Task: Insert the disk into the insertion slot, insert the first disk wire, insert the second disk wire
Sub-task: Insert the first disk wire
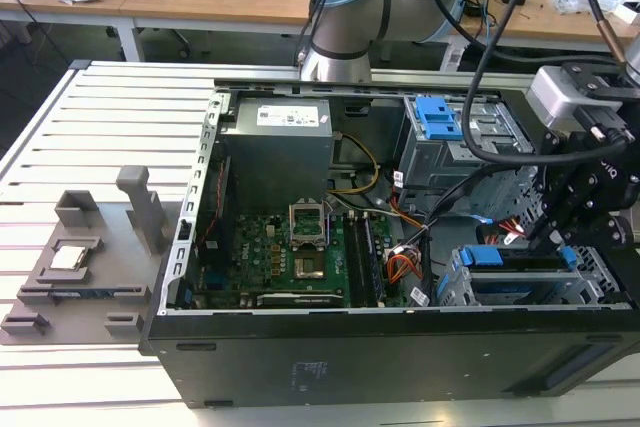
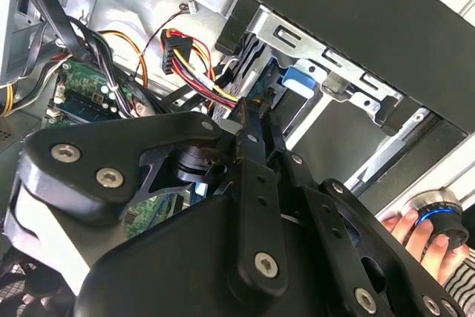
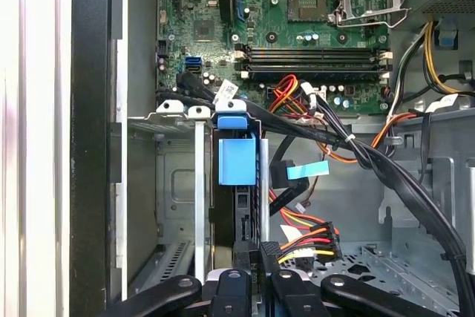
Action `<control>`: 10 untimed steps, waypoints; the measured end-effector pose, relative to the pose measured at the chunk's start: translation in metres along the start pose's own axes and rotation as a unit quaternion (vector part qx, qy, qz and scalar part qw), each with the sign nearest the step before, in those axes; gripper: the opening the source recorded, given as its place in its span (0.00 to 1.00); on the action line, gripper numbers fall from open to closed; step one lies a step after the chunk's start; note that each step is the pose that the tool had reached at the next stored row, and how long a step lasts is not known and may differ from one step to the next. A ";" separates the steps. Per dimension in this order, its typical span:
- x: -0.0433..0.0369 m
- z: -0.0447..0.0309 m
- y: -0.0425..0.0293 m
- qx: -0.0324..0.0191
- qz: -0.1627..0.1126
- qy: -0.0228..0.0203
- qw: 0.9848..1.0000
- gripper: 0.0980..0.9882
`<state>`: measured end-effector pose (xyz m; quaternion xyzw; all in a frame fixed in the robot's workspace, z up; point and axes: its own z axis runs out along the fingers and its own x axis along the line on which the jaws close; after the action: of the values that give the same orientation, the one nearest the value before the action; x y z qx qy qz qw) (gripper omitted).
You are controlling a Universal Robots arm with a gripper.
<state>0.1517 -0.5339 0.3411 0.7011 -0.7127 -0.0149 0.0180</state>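
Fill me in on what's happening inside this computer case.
A robot arm has its end effector down inside the open computer case, at the silver insertion slot. The disk, in its blue carrier, already sits in that slot. The end effector is at the disk's near end, beside a connector with red, yellow and black wires. Whether any wire is plugged into the disk cannot be told. In the second wrist view, a person's hand rests on a round knob outside the case.

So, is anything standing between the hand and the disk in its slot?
Nothing visible does. In the first wrist view the disk already sits in the insertion slot, and the hand is right at its near end. The coloured wires lie beside the disk, not between the two.
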 end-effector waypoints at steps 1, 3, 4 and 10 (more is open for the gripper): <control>0.0000 0.0000 -0.0002 0.000 0.000 0.000 1.000 0.08; 0.0000 -0.0006 -0.0002 0.000 0.000 0.001 1.000 0.08; 0.0000 -0.0016 -0.0001 0.000 0.000 0.002 1.000 0.08; 0.0000 0.0001 -0.0003 0.000 0.000 0.002 1.000 0.08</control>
<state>0.1519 -0.5340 0.3410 0.7013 -0.7125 -0.0135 0.0194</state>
